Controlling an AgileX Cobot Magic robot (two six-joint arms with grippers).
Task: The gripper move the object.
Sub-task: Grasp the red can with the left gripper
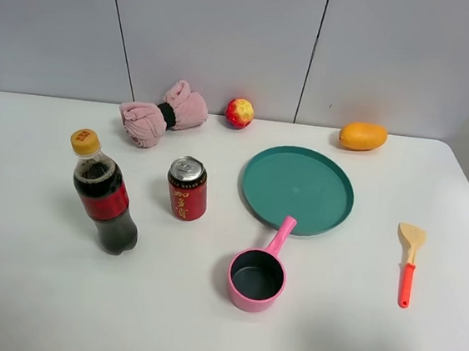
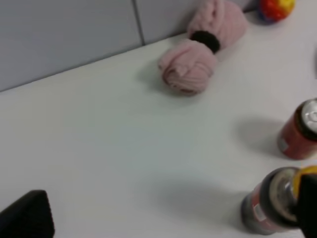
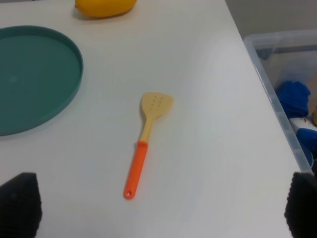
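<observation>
Not begun: the small red silver-topped drink can (image 1: 187, 189) stands free on the white bench (image 1: 38, 289). My left tool (image 2: 168, 210) and right tool (image 3: 158, 208) gape, empty. Whole move ahead.

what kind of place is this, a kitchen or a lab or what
Probably a robot test bench, not a kitchen: a white table against a grey panel wall, unrelated props such as a pink saucepan and red can spaced apart, and a clear plastic bin beside the table.
</observation>
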